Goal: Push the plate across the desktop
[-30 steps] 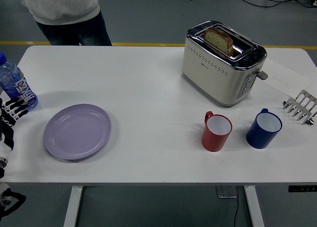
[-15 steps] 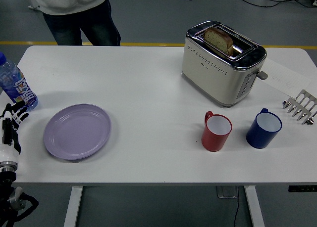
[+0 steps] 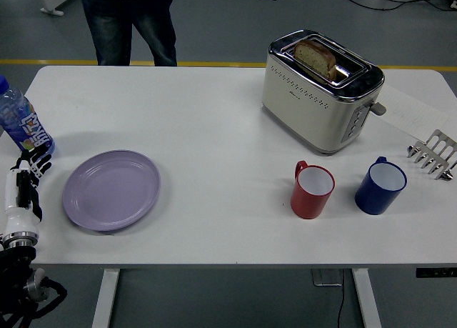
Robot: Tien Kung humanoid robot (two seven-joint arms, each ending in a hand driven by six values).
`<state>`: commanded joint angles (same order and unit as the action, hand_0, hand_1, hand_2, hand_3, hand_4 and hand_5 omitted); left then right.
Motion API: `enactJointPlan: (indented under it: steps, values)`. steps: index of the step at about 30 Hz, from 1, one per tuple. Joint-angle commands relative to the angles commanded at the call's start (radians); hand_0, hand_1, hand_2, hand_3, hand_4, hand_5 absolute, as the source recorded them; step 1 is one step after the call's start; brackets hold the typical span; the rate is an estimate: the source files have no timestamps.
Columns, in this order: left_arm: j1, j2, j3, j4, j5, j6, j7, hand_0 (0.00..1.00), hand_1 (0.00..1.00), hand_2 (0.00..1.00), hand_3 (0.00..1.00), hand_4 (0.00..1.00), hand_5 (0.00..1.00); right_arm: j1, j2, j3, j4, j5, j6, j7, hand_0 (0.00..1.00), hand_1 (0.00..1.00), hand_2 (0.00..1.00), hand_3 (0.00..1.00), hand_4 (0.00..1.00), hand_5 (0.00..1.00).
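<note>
- Clear plastic water bottle with blue label [image 3: 20, 122], table's 9 o'clock edge: print present, too blurred to read.
- Cream and chrome toaster [image 3: 320, 89], 1 o'clock: small side mark, illegible.

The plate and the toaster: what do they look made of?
The plate looks like matte lilac plastic or melamine: even colour, soft sheen, no sharp glare. The toaster looks like brushed metal with polished chrome trim, which reflects brightly along the top.

Lilac plate [image 3: 111, 190]; red mug [image 3: 312, 191]; seemingly navy mug [image 3: 380, 186]
</note>
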<state>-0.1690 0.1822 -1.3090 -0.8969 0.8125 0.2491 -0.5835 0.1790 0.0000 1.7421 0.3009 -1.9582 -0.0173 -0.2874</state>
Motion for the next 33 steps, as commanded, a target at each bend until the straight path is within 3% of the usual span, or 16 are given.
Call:
enactJointPlan:
  steps: [33]
  values:
    - [-0.039, -0.019, 0.111, 0.011, -0.027, -0.009, 0.014, 0.75, 0.772, 0.792, 0.691, 0.486, 0.998, 0.014, 0.0, 0.004, -0.001, -0.016, 0.008, 0.003, 0.603, 0.615, 0.716, 0.655, 0.202, 0.5]
